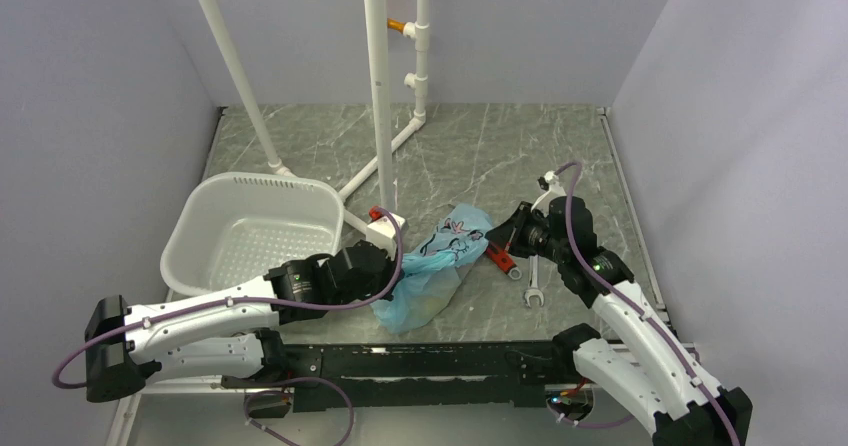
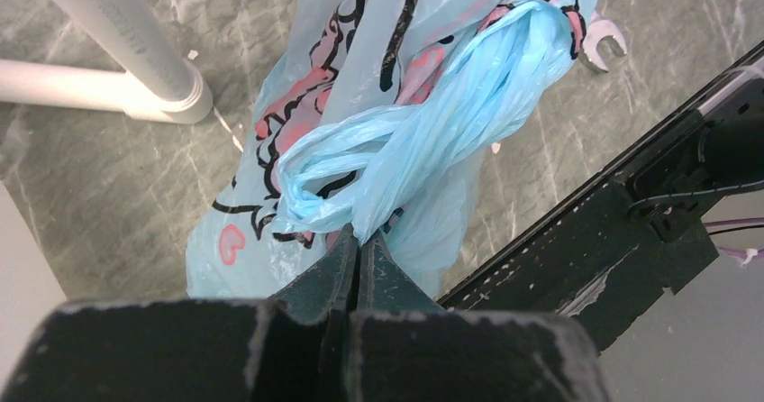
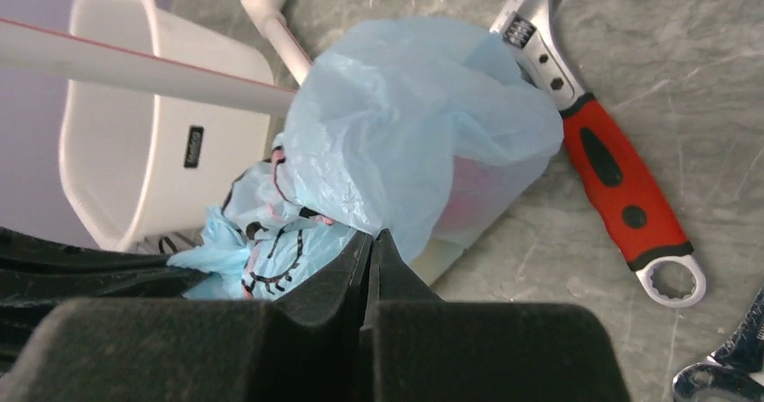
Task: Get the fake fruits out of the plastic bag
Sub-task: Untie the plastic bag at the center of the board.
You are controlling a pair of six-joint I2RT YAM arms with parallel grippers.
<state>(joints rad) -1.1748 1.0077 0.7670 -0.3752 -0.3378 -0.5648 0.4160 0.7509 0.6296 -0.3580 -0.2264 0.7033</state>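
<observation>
The grey marbled table carries everything. A white basket sits at about 9 o'clock from the middle, with a white pipe frame rising at 12 o'clock. The basket's open top faces up and it lies close to the left arm, so it looks like a handy place to drop things. The light-blue bag with pink-and-black print lies crumpled at the centre, stretched between the two arms. The left fingers come in from 8 o'clock and are pressed tight on the bag's twisted loop handles, probably to anchor the mouth end. The right fingers reach from 3 o'clock and are also pressed together. A fold of the film runs right into their tips, so they appear to pinch the opposite end, likely so the bag can be tipped or pulled open. A red-handled wrench lies flat at the bag's 3 o'clock edge, just under the right arm and partly tucked beneath the film. The fruits are not out yet. Only a reddish blur shows through the film in the right wrist view, and the other two cannot be made out. My guess is the task is at an early stage, since nothing has been emptied.
</observation>
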